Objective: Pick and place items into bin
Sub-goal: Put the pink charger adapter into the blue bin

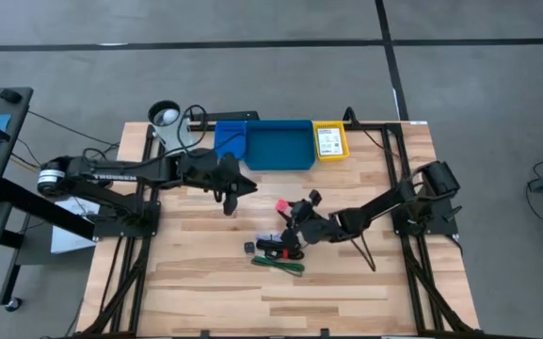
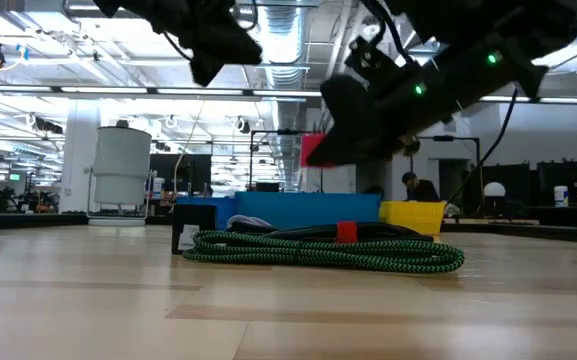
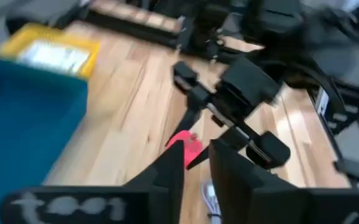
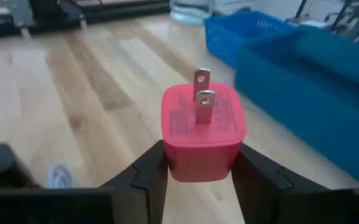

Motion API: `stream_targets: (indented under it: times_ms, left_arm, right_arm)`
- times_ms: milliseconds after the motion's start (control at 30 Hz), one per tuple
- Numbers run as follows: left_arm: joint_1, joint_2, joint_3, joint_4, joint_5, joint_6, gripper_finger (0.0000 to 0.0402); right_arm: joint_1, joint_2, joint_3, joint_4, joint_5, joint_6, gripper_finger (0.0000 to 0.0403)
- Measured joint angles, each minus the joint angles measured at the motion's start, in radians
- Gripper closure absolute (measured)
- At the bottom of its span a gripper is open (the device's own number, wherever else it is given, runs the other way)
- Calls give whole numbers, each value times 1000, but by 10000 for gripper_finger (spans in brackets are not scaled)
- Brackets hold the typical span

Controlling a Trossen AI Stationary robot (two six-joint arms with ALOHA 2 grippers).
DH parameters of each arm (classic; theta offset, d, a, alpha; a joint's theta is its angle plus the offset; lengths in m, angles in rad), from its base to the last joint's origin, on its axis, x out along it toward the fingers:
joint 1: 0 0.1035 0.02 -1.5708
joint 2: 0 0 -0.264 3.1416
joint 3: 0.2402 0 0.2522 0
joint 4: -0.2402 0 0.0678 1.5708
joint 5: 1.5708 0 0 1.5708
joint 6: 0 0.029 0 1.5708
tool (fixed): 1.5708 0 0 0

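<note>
The right gripper (image 4: 198, 163) is clamped on the pink-red cube (image 4: 201, 132), a glossy plug block with two silvery prongs pointing up, held above the table near the blue bin (image 1: 279, 146). The left gripper (image 1: 229, 201) hangs empty nearby, jaws slightly parted. Below lies a pale wooden table (image 1: 205, 273), with a bright strip-lit hall behind.

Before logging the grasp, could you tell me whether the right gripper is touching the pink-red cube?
Touching: the right wrist view shows the right gripper pressed against both sides of the pink-red cube.

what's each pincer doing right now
Left pincer: slightly apart, holding nothing.
Right pincer: closed on the pink-red plug cube, lifted off the table.
</note>
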State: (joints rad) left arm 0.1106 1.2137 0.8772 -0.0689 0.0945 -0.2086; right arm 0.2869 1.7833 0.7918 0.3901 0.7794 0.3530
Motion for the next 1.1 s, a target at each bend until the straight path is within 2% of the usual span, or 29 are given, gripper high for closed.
stream_targets:
  times_ms: [200,300,400,700,833,1100]
  left_arm:
    - [-69,0,0,118,-89,302,286]
    - [-88,0,0,155,-89,423,274]
    - [-93,0,0,175,-44,483,271]
    - [-92,41,1,239,23,469,273]
    - [-92,93,0,294,22,413,273]
    - [-92,128,3,320,-1,391,251]
  right_arm:
    - [-15,-83,0,0,-30,-106,265]
    - [-25,-120,0,0,-34,-126,265]
    - [-39,-156,0,4,-53,-127,265]
    - [-51,-229,12,21,-130,-181,264]
    - [-45,-236,50,17,-187,-232,261]
    - [-45,-226,99,-2,-206,-282,260]
